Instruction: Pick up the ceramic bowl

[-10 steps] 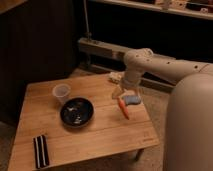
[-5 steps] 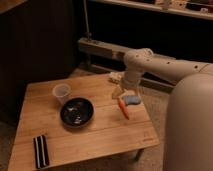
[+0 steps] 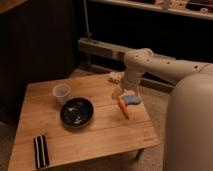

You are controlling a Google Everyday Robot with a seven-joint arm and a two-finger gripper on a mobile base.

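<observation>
Bowl (image 3: 77,112) sits upright on the table (image 3: 100,142), left of centre, rim up, open from the near side. Cup (image 3: 61,92) is just behind it on the left, very near the rim; can't tell if they touch. My read: take the rim on the near or right side to stay off the cup.

Gripper (image 3: 125,95) hangs over the right part of the table, pointing down off the arm (image 3: 150,62), which reaches in from the right. It's well apart from the bowl, right by an orange stick (image 3: 123,108) and a bluish pad (image 3: 132,100) lying together. It's open, and I see nothing held in it. So the approach isn't done: it needs to go left and come down on the rim.

The folded arm keeps the wrist vertical over a low table, which suits a top-down rim grasp on a shallow bowl. The glossy surface is likely slippery, so a loose pinch could slide off.

Unclear or hidden:
- the gripper tip blends into the pad beside it; can't tell if it touches the pad or the table, or is above them
- pale glints in the bowl could be reflections or contents
- a small pale thing (image 3: 116,76) at the far edge, tucked by the arm, can't be identified
- a dark striped block (image 3: 41,150) lies front-left, well clear of the bowl
- the body (image 3: 192,125) blocks the right of the view and hides the arm's base
- the table's front-left corner runs out of frame
</observation>
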